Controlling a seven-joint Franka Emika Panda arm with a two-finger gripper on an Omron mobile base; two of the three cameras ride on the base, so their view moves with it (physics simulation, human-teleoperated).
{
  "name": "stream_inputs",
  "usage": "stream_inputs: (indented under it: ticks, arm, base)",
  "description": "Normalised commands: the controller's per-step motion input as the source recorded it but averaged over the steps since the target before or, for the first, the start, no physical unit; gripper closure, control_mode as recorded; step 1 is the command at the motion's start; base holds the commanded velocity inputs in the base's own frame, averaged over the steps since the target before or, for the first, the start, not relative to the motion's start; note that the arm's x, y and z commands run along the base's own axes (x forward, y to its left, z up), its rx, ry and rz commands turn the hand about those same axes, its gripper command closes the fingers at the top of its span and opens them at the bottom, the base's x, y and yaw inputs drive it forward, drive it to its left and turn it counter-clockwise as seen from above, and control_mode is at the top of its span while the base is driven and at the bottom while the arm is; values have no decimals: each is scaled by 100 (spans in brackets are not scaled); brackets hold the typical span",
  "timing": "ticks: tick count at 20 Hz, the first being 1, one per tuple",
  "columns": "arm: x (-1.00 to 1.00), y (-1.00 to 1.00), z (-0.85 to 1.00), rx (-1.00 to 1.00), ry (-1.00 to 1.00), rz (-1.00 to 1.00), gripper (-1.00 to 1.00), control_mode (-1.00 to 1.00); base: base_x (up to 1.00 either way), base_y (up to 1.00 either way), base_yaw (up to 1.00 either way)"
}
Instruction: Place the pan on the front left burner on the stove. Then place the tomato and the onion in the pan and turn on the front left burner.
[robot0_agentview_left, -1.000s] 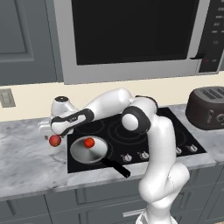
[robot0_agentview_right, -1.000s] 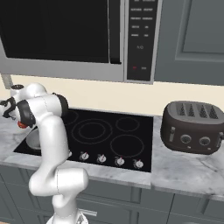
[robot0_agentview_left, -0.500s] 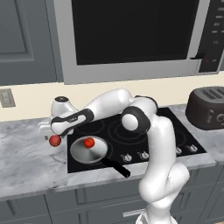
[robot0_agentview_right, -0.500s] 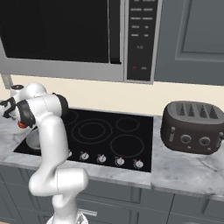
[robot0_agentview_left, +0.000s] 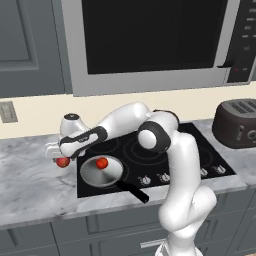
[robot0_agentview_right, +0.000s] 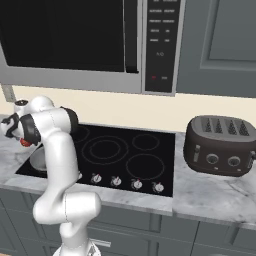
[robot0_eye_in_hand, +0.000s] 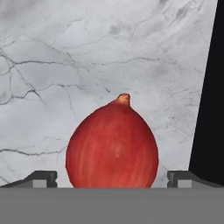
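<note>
The silver pan (robot0_agentview_left: 91, 175) sits on the stove (robot0_agentview_left: 200, 150) over the front left burner, its black handle (robot0_agentview_left: 133, 190) pointing toward the counter's front edge. In the pan lies the bright-red tomato (robot0_agentview_left: 102, 163). The duller red onion (robot0_agentview_left: 62, 162) (robot0_eye_in_hand: 112, 148) rests on the marble counter just left of the cooktop. My gripper (robot0_agentview_left: 59, 156) (robot0_eye_in_hand: 112, 178) hangs right over the onion, open, a fingertip on each side and a small gap to both. From the right base view the arm hides most of the pan (robot0_agentview_right: 36, 161), and the onion (robot0_agentview_right: 25, 142) peeks out under the hand.
A row of silver knobs (robot0_agentview_left: 146, 179) runs along the stove's front edge. A dark toaster (robot0_agentview_left: 237, 122) (robot0_agentview_right: 220, 145) stands on the counter at the right. A microwave (robot0_agentview_left: 150, 40) hangs above the cooktop. Marble counter (robot0_agentview_left: 35, 180) stretches to the left.
</note>
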Motion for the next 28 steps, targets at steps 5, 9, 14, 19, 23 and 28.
stream_inputs:
  ticks: [5, 9, 14, 19, 23, 28]
  arm:
    - [0, 0, -8, 0, 0, 0, -100, -100]
    - [0, 0, 0, 0, 0, 0, -100, -100]
    - [0, 0, 0, 0, 0, 0, -100, -100]
    - [0, 0, 0, 0, 0, 0, 100, -100]
    - [0, 0, 0, 0, 0, 0, 100, -100]
    - [-4, 0, 7, 0, 0, 0, 100, -100]
  base:
    - [0, 0, 0]
    - [0, 0, 0]
    - [0, 0, 0]
    - [0, 0, 0]
    - [0, 0, 0]
    - [0, 0, 0]
